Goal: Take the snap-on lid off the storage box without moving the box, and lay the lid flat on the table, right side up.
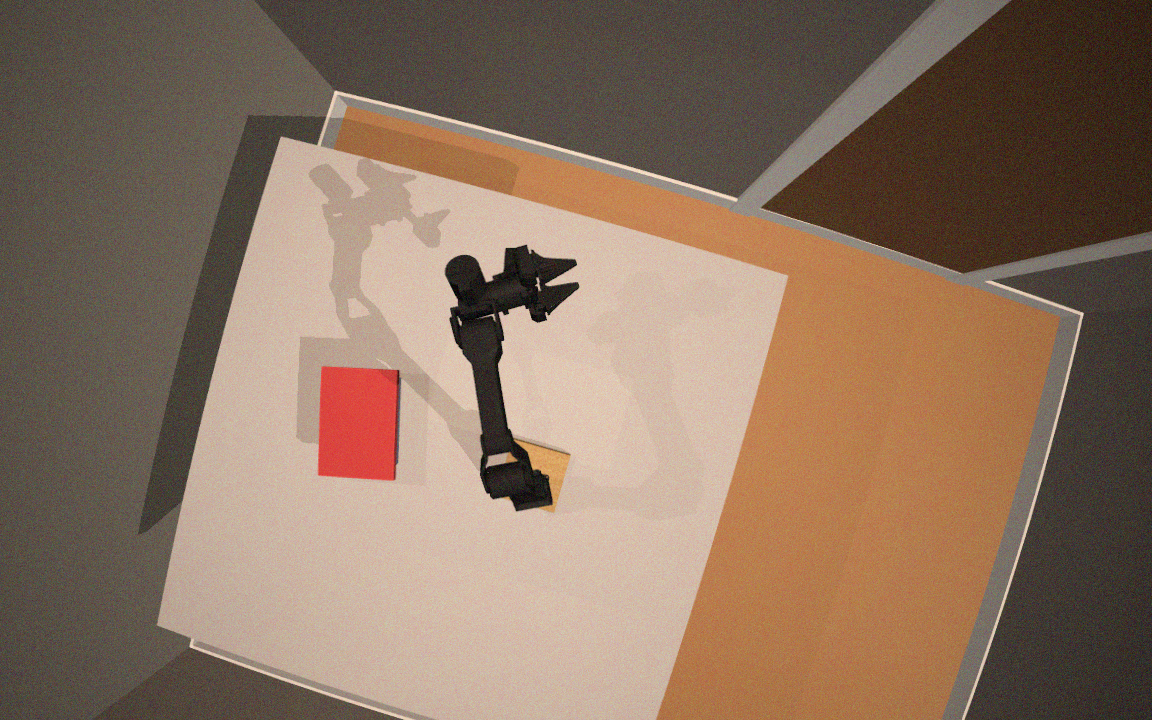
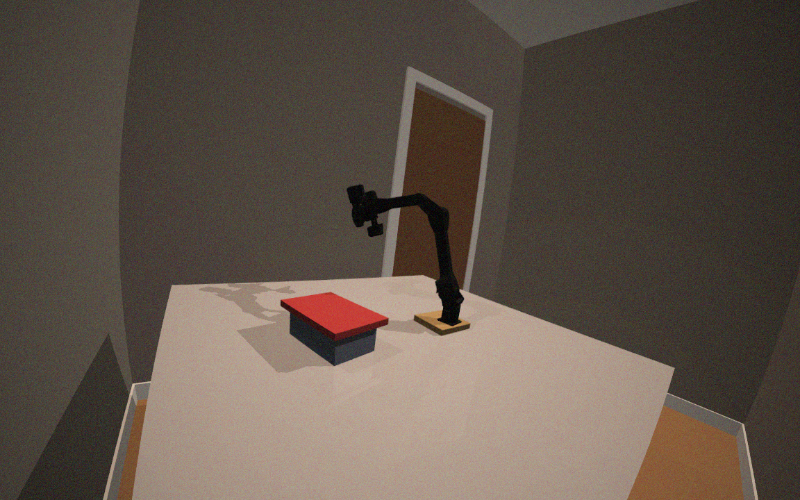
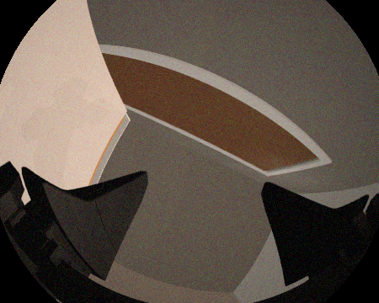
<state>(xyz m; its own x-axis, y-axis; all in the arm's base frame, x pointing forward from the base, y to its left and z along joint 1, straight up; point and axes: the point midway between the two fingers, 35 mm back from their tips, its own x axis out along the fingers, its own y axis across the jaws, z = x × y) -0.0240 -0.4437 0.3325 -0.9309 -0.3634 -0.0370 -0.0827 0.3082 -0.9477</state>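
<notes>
Red plastic is what catches the eye: the lid (image 2: 333, 312) sits snapped flat on the blue-grey storage box (image 2: 340, 346), which stands on the pale table (image 2: 390, 410) at about nine o'clock from the arm's wooden base plate (image 2: 428, 321) in the top view, near it but not touching.

Nothing has been started on the lid yet, as far as I can judge. The arm (image 2: 437, 236) rears up high from its base, and the claw (image 1: 559, 276) hangs well above the table, around twelve o'clock from the base and pointing off toward three o'clock, away from the box altogether. The wrist view bears this out: between the two dark fingers I see only wall, a door frame and a strip of table edge, no red at all.

To do the reach well, I would swing the wrist round toward the box, tip the claw downward and come in over one overhanging edge of the lid, since the lid juts past the box walls. Gripping that lip and peeling up from one side should pop the snap without dragging the box; a straight central pull might lift everything together.

Fingers stand wide apart, nearly full spread, with nothing between them and nothing touched. How thick the lid's rim is I cannot quite make out from here.
</notes>
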